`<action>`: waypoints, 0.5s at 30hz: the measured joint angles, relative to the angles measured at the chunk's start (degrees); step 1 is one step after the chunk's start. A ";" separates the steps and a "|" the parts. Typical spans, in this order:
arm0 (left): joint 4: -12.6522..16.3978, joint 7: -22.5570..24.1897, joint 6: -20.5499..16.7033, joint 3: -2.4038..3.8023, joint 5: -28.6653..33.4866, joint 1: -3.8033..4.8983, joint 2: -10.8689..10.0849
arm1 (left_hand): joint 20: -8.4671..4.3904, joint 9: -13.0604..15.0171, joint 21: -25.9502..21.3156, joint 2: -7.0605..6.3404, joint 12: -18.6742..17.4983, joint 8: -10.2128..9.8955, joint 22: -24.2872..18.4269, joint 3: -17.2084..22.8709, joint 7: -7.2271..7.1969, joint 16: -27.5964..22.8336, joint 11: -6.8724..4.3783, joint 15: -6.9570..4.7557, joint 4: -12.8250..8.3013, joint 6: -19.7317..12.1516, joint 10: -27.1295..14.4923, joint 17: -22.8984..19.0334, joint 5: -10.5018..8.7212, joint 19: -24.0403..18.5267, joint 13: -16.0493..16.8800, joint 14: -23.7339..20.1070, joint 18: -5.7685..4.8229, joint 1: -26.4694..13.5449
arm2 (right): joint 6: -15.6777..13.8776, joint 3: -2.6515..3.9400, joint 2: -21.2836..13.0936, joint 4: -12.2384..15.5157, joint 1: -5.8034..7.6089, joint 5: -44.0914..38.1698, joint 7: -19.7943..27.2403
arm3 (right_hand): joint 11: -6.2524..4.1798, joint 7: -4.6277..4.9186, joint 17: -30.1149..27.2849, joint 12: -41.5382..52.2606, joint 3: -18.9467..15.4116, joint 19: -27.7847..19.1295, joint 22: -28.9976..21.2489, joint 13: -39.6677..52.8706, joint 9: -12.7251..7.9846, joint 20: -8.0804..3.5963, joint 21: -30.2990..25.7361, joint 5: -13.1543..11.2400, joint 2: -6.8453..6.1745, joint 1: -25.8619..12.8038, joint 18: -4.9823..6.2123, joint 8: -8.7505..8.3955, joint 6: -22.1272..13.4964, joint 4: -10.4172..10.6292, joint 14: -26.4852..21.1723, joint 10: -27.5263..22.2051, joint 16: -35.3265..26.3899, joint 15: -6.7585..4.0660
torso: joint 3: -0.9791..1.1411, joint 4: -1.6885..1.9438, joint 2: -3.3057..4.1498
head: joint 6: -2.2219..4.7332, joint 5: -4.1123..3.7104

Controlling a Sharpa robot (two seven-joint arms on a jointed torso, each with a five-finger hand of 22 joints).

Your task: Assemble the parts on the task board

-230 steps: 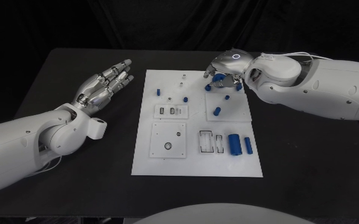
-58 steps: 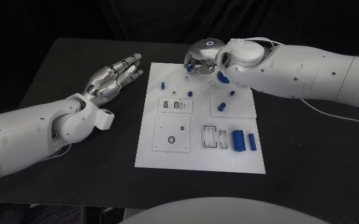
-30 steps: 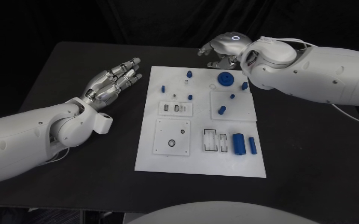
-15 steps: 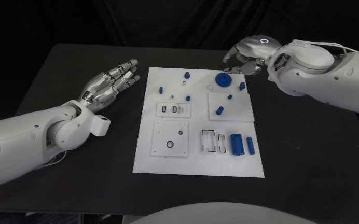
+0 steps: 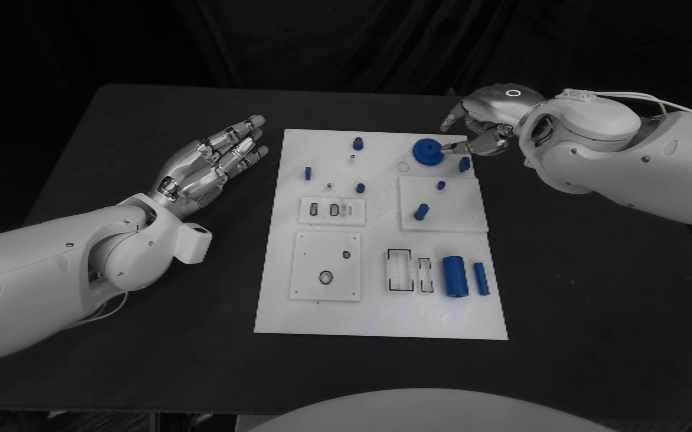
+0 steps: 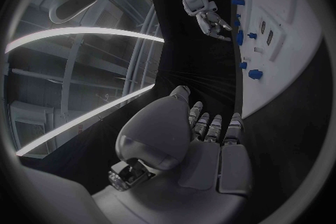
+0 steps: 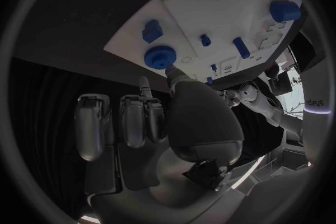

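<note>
The white task board (image 5: 332,312) lies in the middle of the black table. Small blue pegs (image 5: 356,142) stand along its far part, and two blue cylinders (image 5: 454,276) lie near its right edge. A round blue toothed piece (image 5: 427,152) sits by the far right corner. My right hand (image 5: 483,122) hovers just beyond that corner, holding nothing; in the right wrist view its thumb tip points toward the toothed piece (image 7: 159,57). My left hand (image 5: 216,162) hovers left of the board, fingers stretched out and empty, as its wrist view shows (image 6: 203,145).
Two white inset plates (image 5: 326,266) with slots sit on the board's near half. Bare black table surrounds the board on all sides. A black curtain closes off the far edge of the table.
My right hand carried a small blue peg to the board's far middle, left it standing there, then drew back right past the far right corner. The left hand has stayed put.
</note>
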 measured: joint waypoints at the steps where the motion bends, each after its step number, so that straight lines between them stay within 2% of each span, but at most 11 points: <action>1: -0.02 0.00 0.00 0.00 0.00 -0.03 -0.02 | 0.00 0.00 0.00 0.00 0.00 0.00 0.00 0.00 0.00 0.00 0.00 0.00 0.00 0.00 0.00 0.00 0.00 0.00 0.00 0.00 0.00 0.00 | 0.00 0.00 0.13 -0.07 -0.08 0.00 -0.03 | 0.00 0.00 0.00 0.00 -0.09 0.00 0.00 0.00 -0.03 0.00 0.00 0.34 0.03 0.03 0.00 0.00 0.00 -0.15 0.00 0.00 0.00 0.00 | 0.00 -0.01 0.00 | -0.01 0.00; 4: -0.10 0.00 0.01 0.00 0.00 -0.04 -0.05 | 0.00 0.00 0.00 0.00 0.00 0.00 0.00 0.00 0.00 0.00 0.00 0.00 0.00 0.00 0.00 -0.01 0.00 0.00 0.00 0.00 0.00 0.00 | 0.00 0.00 0.57 -0.46 -0.27 0.00 -0.07 | 0.00 -0.21 0.00 0.00 0.25 0.00 0.00 0.00 -0.11 0.00 0.00 1.71 0.62 0.65 0.00 0.00 -0.20 -0.73 0.00 0.00 0.00 0.00 | 0.01 0.00 0.00 | 0.01 -0.16; 15: -0.23 0.00 0.06 0.00 0.00 -0.08 -0.06 | 0.00 0.00 0.00 0.00 0.00 0.00 -0.01 0.00 0.00 0.00 0.00 0.00 0.00 0.00 0.00 -0.05 0.21 0.00 0.00 0.00 0.00 0.00 | 0.02 0.01 1.90 -1.46 -0.64 0.00 0.00 | 0.00 -0.21 -0.01 0.00 0.40 0.00 -0.01 -0.01 -0.11 0.00 0.00 2.06 0.67 1.33 0.01 0.00 -0.19 -1.19 0.00 0.00 -0.01 0.00 | -0.02 0.13 -0.03 | 0.49 -0.36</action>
